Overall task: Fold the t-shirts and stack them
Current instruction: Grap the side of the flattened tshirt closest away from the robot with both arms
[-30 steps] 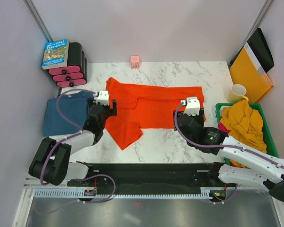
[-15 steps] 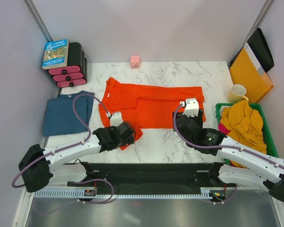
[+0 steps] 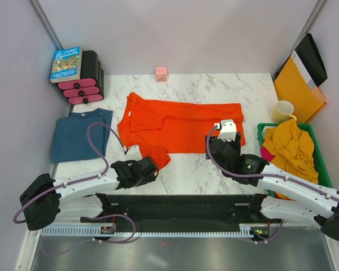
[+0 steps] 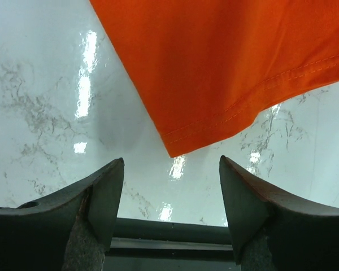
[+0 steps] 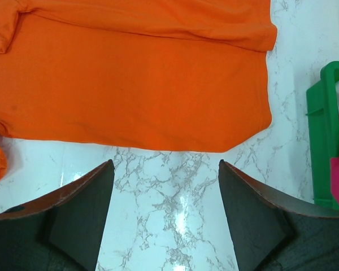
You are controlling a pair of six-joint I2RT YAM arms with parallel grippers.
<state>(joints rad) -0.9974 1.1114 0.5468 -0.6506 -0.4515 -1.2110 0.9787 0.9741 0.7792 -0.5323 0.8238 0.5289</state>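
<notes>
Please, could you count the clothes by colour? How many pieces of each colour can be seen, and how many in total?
Orange shirt: 1
Blue shirt: 1
Yellow shirt: 1
Pink cloth: 1 (only a bit shows, in the basket)
Total: 4

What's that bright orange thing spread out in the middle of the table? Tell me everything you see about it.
It is an orange-red t-shirt of soft, matte cloth with stitched hems, lying flat and partly folded lengthwise on the white marble table. One near corner points toward the open left hand, which is just short of it; nothing grips it.
</notes>
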